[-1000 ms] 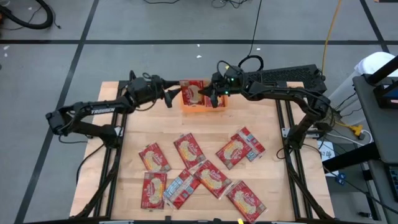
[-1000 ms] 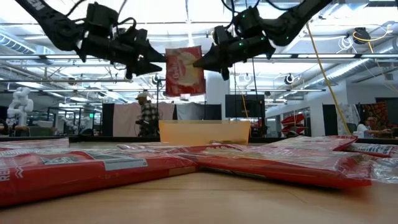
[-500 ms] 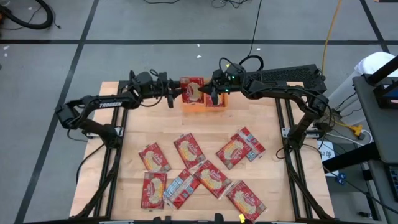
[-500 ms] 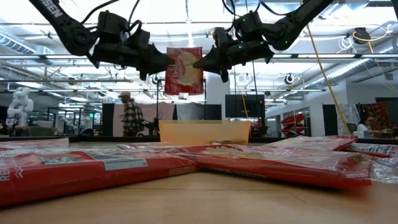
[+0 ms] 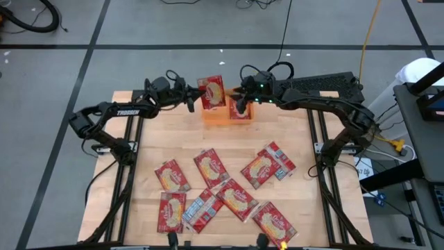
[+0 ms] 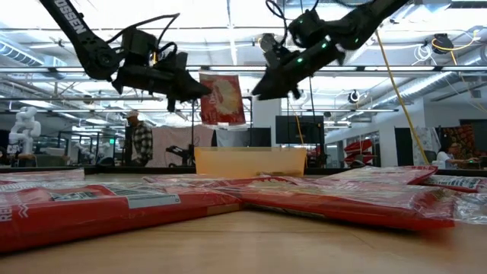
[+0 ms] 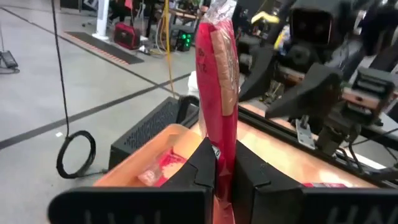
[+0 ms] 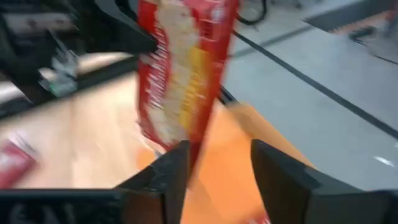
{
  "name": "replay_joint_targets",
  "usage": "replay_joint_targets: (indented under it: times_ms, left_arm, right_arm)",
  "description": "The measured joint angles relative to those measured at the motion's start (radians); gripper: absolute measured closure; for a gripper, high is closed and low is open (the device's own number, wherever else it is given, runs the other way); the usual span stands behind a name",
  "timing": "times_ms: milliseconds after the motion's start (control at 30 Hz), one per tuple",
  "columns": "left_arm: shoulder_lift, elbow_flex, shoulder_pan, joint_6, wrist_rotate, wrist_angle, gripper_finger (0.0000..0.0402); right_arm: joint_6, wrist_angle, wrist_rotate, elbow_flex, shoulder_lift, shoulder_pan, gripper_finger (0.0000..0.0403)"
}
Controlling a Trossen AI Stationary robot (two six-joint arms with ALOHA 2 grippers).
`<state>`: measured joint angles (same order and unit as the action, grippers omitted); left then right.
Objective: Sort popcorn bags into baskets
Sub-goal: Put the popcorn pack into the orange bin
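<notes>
A red popcorn bag (image 5: 212, 92) (yellow popcorn print) hangs upright over the orange basket (image 5: 223, 114), pinched by the left gripper (image 5: 192, 100); the right gripper (image 5: 239, 105) stands open beside it. Other bags (image 5: 210, 167) lie on the wooden table (image 5: 291, 201).

High view evenly lit, bright, soft short shadows under the arms on the table (image 5: 139, 180); sharp all over. Low view backlit: ceiling lights (image 6: 228, 15) glare white, both arms read as dark silhouettes; near bags (image 6: 99, 205) are soft, out of focus, far room sharper. Left wrist view fairly sharp on the held bag (image 7: 219, 81), background slightly soft. Right wrist view heavily motion-blurred, the bag smeared, floor bright, own fingers (image 8: 168, 177) dark and soft-edged.
</notes>
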<state>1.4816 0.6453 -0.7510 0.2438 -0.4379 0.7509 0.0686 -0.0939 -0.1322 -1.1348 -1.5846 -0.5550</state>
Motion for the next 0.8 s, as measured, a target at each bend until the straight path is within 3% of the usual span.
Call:
replay_joint_targets:
  times_ms: [233, 467, 633, 800]
  left_arm:
    - [0.062, 0.053, 0.052, -0.068, 0.110, -0.062, 0.0372]
    - [0.154, 0.086, 0.048, -0.092, 0.108, -0.076, 0.0377]
    - [0.203, 0.086, 0.049, -0.092, 0.106, -0.074, 0.0377]
    - [0.236, 0.086, 0.049, -0.092, 0.103, -0.068, 0.0361]
  right_arm:
    - [-0.059, 0.050, 0.027, 0.133, 0.201, 0.044, 0.0200]
    - [-0.071, -0.179, 0.028, 0.386, 0.393, 0.107, 0.0200]
    - [-0.092, -0.352, 0.031, 0.530, 0.458, 0.126, 0.0200]
    - [-0.084, -0.369, 0.032, 0.569, 0.467, 0.125, 0.0200]
